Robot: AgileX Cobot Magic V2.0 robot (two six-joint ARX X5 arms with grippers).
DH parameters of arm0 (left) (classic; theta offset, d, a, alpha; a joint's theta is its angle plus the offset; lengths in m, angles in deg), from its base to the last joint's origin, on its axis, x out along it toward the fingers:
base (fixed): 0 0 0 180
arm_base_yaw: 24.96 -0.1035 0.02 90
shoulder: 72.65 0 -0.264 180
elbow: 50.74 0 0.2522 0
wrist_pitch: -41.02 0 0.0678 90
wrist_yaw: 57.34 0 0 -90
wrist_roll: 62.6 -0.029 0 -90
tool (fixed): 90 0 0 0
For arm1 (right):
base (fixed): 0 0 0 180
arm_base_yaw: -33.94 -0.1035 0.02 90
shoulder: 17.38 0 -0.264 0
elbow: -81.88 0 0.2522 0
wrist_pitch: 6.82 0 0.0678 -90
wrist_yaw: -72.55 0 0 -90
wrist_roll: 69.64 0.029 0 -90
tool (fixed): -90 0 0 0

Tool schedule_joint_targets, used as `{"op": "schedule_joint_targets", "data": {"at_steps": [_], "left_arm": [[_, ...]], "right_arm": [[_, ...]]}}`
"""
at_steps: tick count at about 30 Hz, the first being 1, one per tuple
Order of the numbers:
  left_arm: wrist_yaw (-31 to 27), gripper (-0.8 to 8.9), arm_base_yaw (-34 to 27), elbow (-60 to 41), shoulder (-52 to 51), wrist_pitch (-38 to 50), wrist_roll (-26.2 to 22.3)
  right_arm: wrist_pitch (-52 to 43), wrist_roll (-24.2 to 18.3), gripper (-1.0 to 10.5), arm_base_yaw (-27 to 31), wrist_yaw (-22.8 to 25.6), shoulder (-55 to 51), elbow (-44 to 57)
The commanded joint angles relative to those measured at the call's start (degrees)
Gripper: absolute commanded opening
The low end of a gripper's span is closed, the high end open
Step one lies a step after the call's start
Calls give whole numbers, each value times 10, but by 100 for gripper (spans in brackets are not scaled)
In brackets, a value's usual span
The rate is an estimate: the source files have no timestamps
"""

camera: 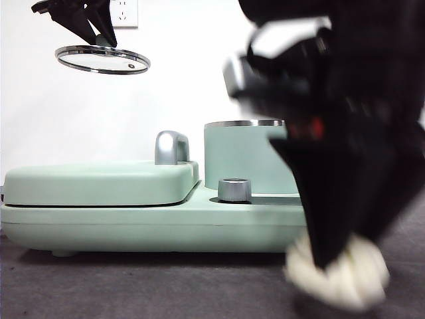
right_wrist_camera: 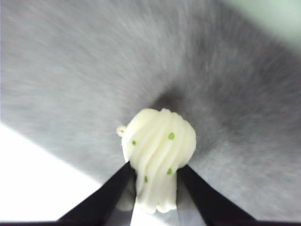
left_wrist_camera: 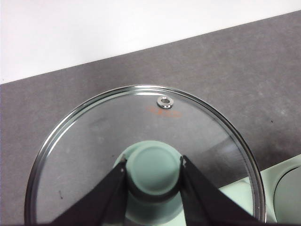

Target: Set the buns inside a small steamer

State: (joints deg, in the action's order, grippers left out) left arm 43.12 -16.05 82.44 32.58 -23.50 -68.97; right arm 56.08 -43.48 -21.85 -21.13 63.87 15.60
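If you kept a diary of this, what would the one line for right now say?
left claw: holding glass lid aloft | right claw: gripping ribbed bun near table | steamer: open

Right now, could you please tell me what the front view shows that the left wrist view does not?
Only the front view shows the mint-green cylindrical steamer pot and the right gripper shut on the ribbed cream-white bun. Both views show the lid's small steam vent. Both show the left gripper holding the chrome-rimmed glass lid by its green knob.

Flat griddle lid (camera: pixel 99 183) beside chrome dial (camera: pixel 234 189).
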Motion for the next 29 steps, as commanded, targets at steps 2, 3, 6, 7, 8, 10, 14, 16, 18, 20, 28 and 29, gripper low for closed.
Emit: {"op": "schedule_joint_targets", "data": {"at_steps": [2, 3, 6, 7, 8, 10, 14, 16, 18, 20, 28, 29], "left_arm": [[3, 11, 1, 21, 0, 15, 5], [3, 11, 1, 21, 0, 15, 5], [3, 11, 1, 21, 0, 15, 5], [3, 11, 1, 21, 1, 15, 5], [3, 11, 1, 21, 1, 15, 5], [3, 10, 1, 21, 1, 15, 5], [3, 11, 1, 21, 1, 15, 7], [3, 11, 1, 21, 1, 15, 7], [3, 11, 1, 21, 1, 15, 7], [3, 11, 1, 21, 1, 15, 7], [3, 11, 1, 21, 1, 15, 7], [3, 11, 1, 21, 1, 15, 7]], "right_arm": [[68, -42, 101, 6, 0, 6, -94], [84, -48, 101, 11, 1, 6, -117], [123, -65, 101, 43, 2, 8, -190], [128, -75, 101, 55, 1, 10, -211], [136, -87, 101, 73, 0, 15, -240], [151, -106, 101, 102, 0, 28, -285], [188, -152, 101, 171, 0, 86, -398], [203, -173, 101, 198, 0, 122, -450], [216, -186, 101, 220, 1, 160, -498], [221, -196, 101, 239, 1, 199, -535], [219, -206, 101, 264, 1, 287, -563], [218, -207, 101, 264, 1, 293, -563]]}}
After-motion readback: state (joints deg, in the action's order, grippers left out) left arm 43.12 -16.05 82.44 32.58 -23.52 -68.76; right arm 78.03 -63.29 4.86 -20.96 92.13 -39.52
